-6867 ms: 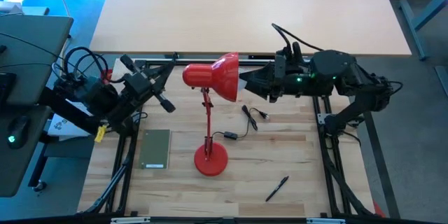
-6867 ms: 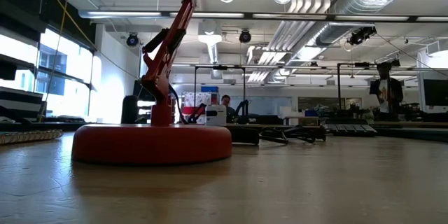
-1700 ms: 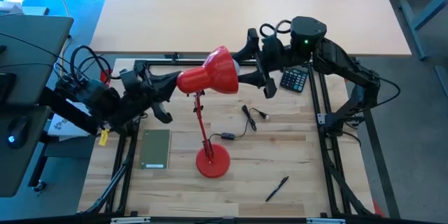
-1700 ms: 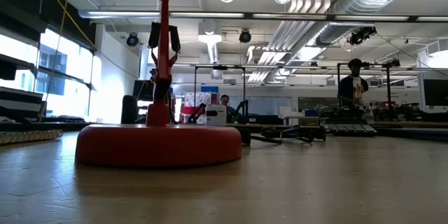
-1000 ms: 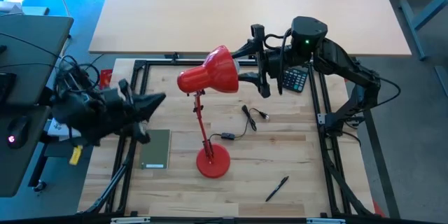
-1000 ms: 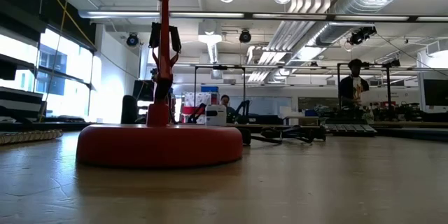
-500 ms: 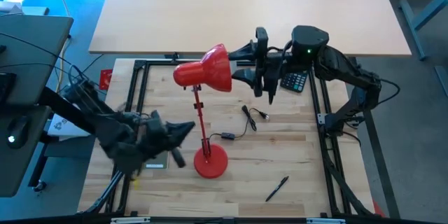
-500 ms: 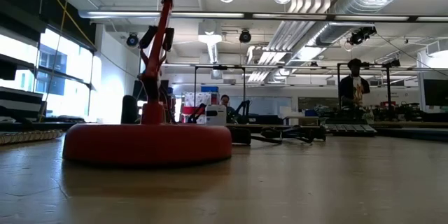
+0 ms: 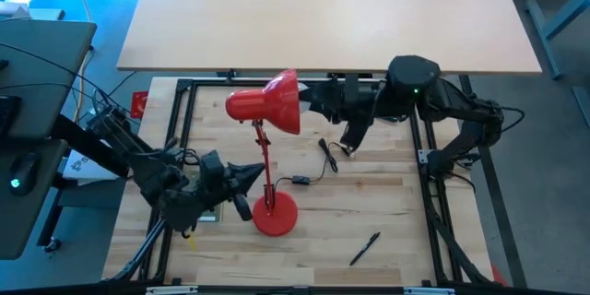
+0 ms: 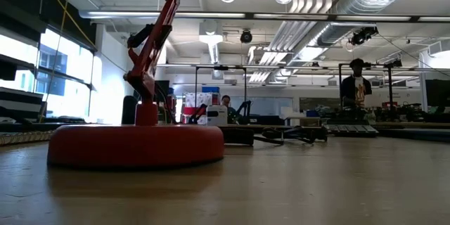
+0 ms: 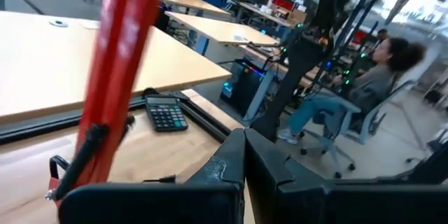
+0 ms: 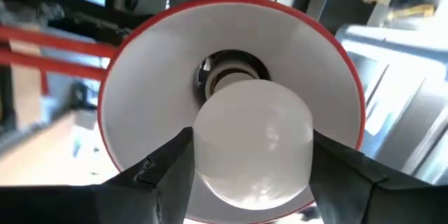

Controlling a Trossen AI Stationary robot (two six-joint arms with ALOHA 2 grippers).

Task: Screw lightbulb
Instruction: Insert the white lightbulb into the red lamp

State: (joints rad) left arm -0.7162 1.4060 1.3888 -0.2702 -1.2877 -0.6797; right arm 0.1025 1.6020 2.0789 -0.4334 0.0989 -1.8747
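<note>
The red desk lamp stands mid-table, its base (image 9: 274, 214) on the wood and its shade (image 9: 267, 109) facing the table's right. The white lightbulb (image 12: 252, 140) sits at the shade's mouth, its narrow base at the socket (image 12: 225, 73). My right gripper (image 9: 309, 101) reaches in level from the right and is shut on the bulb. My left gripper (image 9: 256, 171) is shut and empty, level and close beside the lamp's stem (image 9: 265, 161). Whether it touches the stem, I cannot tell. My right gripper pinches the bulb's round globe (image 12: 210, 147) between its two fingers (image 12: 171, 171), one on each side. The fingers come level from the table's right, pointing into the shade. The bulb is clear of the table, with its narrow end toward the socket.
A black pen (image 9: 365, 247) lies near the front right. The lamp's cable and plug (image 9: 327, 155) lie right of the stem. A calculator (image 11: 164, 115) lies at the far right, and a green pad (image 9: 210, 214) shows under my left arm. People show in the room beyond (image 10: 358, 77).
My left gripper, still shut, has swung down from the table's left side toward the near edge and the right, ending beside the lamp's stem. My right gripper has rolled about the bulb. The lamp has shifted slightly toward the table's left, and its stem now leans.
</note>
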